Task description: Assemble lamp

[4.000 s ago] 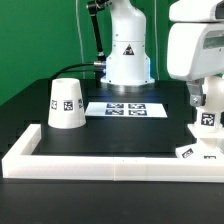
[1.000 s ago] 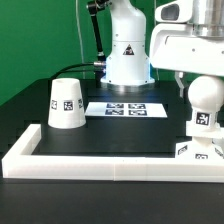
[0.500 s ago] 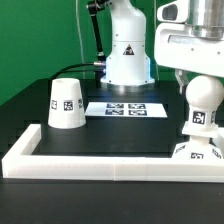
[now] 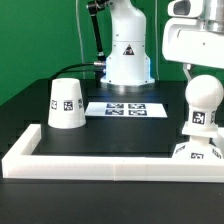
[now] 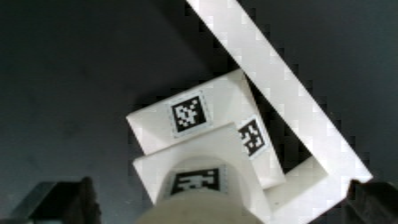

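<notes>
At the exterior view's left, the shade [image 4: 66, 103] stands on the black table [image 4: 120, 135]: a smooth white plastic truncated cone, narrow end up, with a black-and-white square tag on its side. It sits well apart from the other lamp parts. Just right of it, farther back, the marker board [image 4: 126, 109] lies flat, thin and white, with several printed tags. Behind that rises the robot's glossy white pedestal [image 4: 128, 50].

A long white bar frame [image 4: 100, 166] of square section edges the table's near side and left side.

At the exterior view's right, the base [image 4: 197, 152] is a flat white square with tags on its edges, tucked against the near bar. On it stands the bulb [image 4: 202, 105], a matte white ball over a tagged neck.

The gripper [image 4: 196, 42] hangs above the bulb, apart from it; its dark fingers [image 5: 63, 200] show only partly in the wrist view, but the jaws stand wide open.
</notes>
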### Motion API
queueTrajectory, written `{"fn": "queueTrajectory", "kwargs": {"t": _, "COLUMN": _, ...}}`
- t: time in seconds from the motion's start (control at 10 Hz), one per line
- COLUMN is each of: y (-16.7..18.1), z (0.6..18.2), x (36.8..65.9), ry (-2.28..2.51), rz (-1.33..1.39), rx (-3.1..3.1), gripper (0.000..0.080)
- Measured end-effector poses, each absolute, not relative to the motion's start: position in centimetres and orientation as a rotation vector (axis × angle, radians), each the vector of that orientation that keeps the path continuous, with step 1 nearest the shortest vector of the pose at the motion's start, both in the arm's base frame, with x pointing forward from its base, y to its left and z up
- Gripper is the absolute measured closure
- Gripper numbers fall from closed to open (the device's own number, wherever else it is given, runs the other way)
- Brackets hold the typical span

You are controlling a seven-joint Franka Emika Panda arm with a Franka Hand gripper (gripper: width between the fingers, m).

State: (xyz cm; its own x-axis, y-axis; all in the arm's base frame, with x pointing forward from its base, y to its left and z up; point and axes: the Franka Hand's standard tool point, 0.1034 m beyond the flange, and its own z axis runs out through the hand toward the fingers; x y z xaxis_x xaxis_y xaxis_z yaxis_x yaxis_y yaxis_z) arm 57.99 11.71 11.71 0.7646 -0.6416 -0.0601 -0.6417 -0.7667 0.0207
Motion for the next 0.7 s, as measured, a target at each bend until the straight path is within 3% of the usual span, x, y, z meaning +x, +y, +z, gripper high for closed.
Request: {"fn": "queueTrajectory", "kwargs": {"t": 0.7, "y": 12.08, "z": 11.64, "x": 57.59, "ry": 1.019, "rz": 0.107, "rx": -2.966, "gripper": 0.0101}}
